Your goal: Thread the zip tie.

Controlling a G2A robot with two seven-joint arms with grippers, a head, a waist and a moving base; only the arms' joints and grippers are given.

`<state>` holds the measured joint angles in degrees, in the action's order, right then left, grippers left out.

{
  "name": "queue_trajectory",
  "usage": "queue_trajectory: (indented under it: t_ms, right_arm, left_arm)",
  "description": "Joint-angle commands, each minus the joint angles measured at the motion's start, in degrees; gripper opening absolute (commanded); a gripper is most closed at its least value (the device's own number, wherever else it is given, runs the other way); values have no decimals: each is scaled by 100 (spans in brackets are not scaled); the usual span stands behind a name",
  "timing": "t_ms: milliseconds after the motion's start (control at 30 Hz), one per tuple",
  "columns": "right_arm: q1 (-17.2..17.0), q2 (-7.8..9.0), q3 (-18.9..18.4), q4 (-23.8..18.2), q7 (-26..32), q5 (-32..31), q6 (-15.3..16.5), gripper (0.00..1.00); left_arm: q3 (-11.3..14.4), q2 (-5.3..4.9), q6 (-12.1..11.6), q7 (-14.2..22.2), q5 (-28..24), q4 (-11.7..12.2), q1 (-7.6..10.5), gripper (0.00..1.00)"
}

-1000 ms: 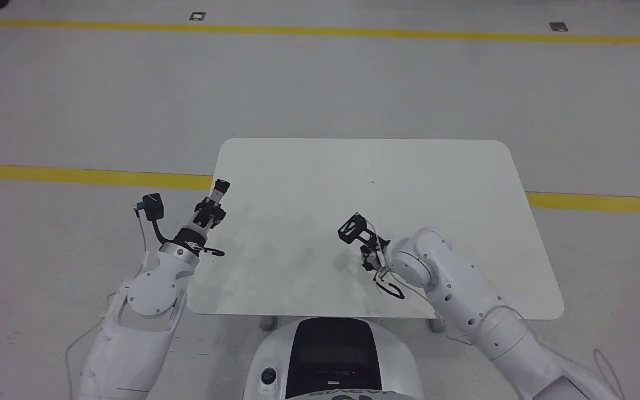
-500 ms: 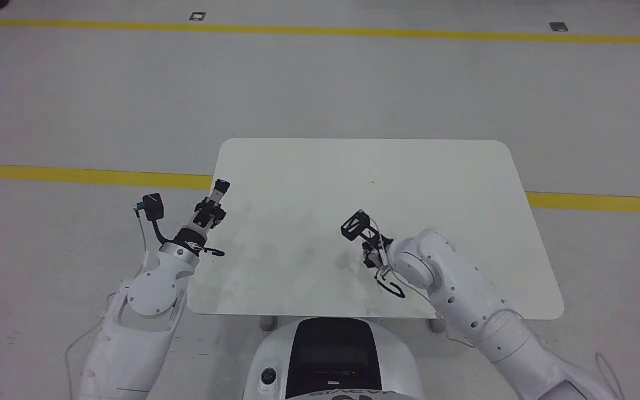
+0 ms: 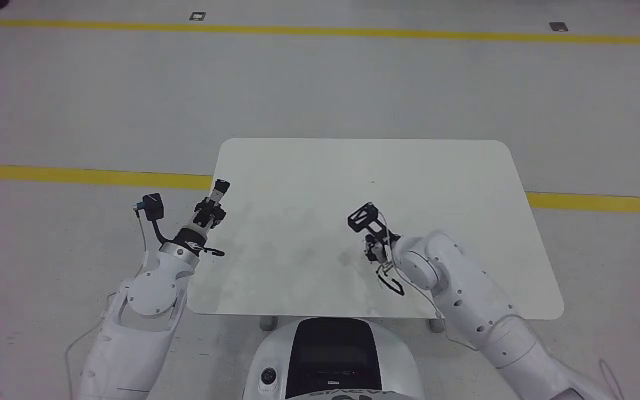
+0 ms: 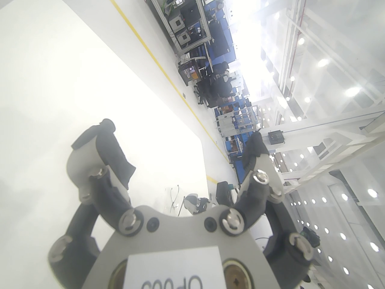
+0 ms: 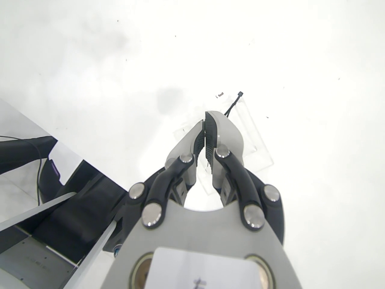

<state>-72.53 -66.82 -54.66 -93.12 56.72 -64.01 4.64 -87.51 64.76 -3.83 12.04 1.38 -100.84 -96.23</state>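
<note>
I have the zip tie (image 5: 239,94) pinched in my closed right gripper (image 5: 205,121) mid-table; next I'd open that gripper and close it again, keeping the left gripper (image 4: 180,132), spread open at nine o'clock, still.

Your table (image 3: 450,170) is white with rounded corners, standing on a pale grey floor (image 3: 300,90) crossed by two yellow lines (image 3: 300,30). Beyond it (seen from the left wrist) you have a rack (image 4: 180,10) of gear, blue shelving (image 4: 237,115) and rows of bright ceiling lights (image 4: 323,61).
</note>
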Motion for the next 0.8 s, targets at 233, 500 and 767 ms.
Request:
queue_trajectory:
  t_ms: [233,500,767]
  right_arm:
    - [-80,-13,-33,-35,-105,-132,-233,0]
    - [26,-76,143,98,-78,-203,-241,0]
    - [168,-142,259,325,-92,-159,-206,0]
  left_arm:
    - [0,0,0,0,0,0,0,100]
    - [0,0,0,0,0,0,0,100]
    - [0,0,0,0,0,0,0,100]
